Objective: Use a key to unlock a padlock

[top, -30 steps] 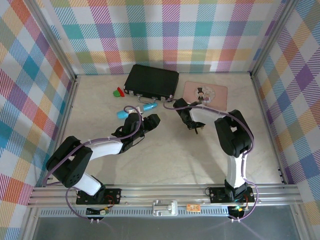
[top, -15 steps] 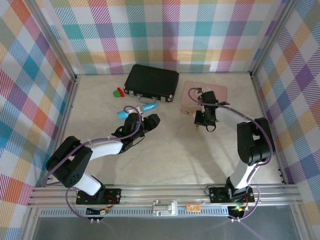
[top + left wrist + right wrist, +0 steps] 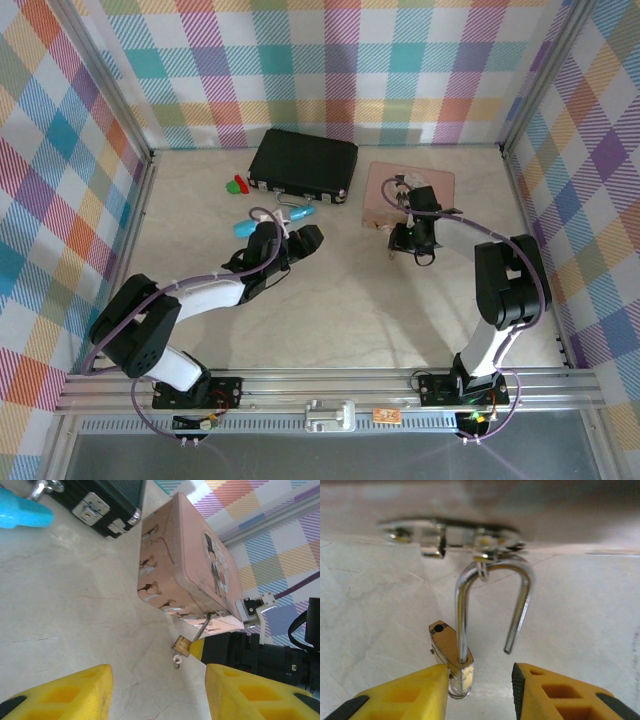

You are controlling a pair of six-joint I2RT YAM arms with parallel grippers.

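At the tin's clasp: the padlock hangs by its silver shackle from the metal clasp on the front of the pink tin, low against the table.
Lock state: one leg of the shackle is out of the brass body and ends free in the air, and the body is swung to the side. I judge that the lock is already opened.
Key: a small silver piece shows just under the body. It is probably the key, but I cannot tell if it sits in the keyhole or lies on the table.
What is left: very little, I think. At most, lift the shackle out of the clasp and take the key away.
Right gripper: its jaws stand apart and hold nothing. One yellow finger is right beside the lower corner of the body. The arm reaches forward, with the wrist low at the near side of the tin.
Left gripper: its fingers are spread wide with nothing between them. It moves well above mid-table, pointing toward the tin and well apart from the lock.
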